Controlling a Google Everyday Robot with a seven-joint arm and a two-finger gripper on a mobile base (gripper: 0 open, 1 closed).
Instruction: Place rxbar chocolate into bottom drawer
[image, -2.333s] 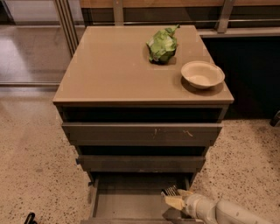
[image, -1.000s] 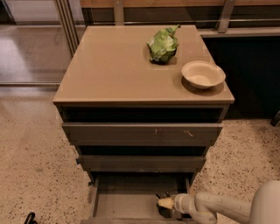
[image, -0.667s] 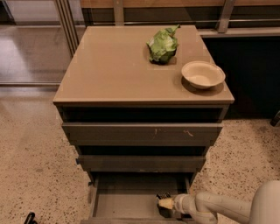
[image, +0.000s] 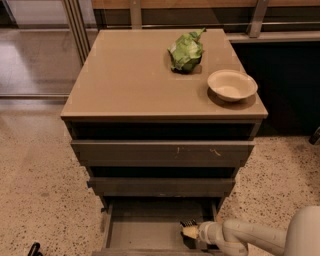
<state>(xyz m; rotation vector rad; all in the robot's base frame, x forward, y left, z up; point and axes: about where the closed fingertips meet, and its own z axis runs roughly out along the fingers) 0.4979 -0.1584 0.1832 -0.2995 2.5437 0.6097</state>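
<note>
The bottom drawer (image: 145, 232) is pulled open below the two higher drawers, and its grey tray floor shows. My gripper (image: 187, 230) reaches in from the lower right and is low inside the drawer's right part, with its cream tip pointing left. A small dark shape (image: 189, 222) sits right at the tip. I cannot tell whether it is the rxbar chocolate; no black wrapper with white lettering shows clearly anywhere.
A leafy green vegetable (image: 186, 51) and a cream bowl (image: 232, 85) sit on the cabinet top (image: 125, 75). The middle drawer (image: 160, 186) juts out slightly above the open one. Speckled floor surrounds the cabinet, and a dark counter stands to the right.
My gripper has moved left and deeper into the bottom drawer since the earliest frame. Over the last second it has hardly moved.
</note>
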